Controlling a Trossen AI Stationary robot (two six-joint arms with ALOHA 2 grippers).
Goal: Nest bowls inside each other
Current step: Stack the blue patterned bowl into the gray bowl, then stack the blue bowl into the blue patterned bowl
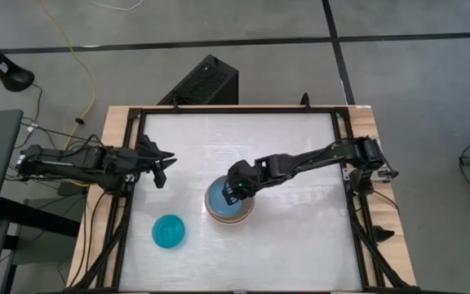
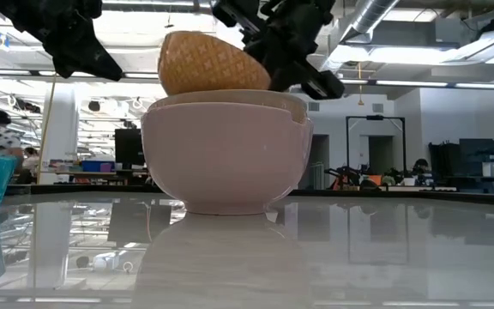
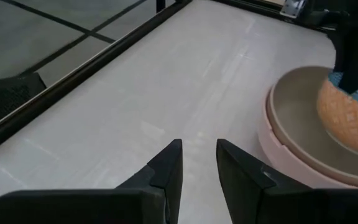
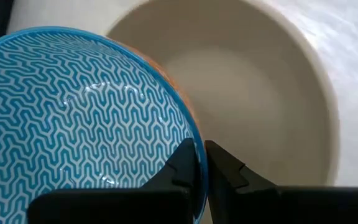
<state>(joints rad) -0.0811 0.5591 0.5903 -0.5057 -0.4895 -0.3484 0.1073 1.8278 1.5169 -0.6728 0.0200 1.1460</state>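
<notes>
**Op A:** Some way back from the low camera sits the pink bowl, centre of frame, with a cream bowl's rim showing just inside it. Tilted above them is the patterned blue bowl, its orange diamond outside facing us. I count it as hanging over the stack, not yet seated.

**Op B:** And from overhead?

**Op A:** My right gripper is at centre frame, directly above the stack, so that bowl only has to go straight down. My left gripper waits at left of centre, well apart from the stack. The teal bowl lies alone in the lower left, nearer the left arm than the right.

**Op B:** Left wrist?

**Op A:** Its fingers stand a little apart with nothing between them. The stack sits at the right edge of that frame, ahead and off to one side.

**Op B:** Right wrist?

**Op A:** My fingers are pinched on the blue bowl's rim, one inside, one outside. Zigzag interior fills the left of frame; the pale hollow of the nested bowls opens in the upper right, beneath and beside it. I judge a level lowering is what's needed, since the tilt could catch a rim.
</notes>
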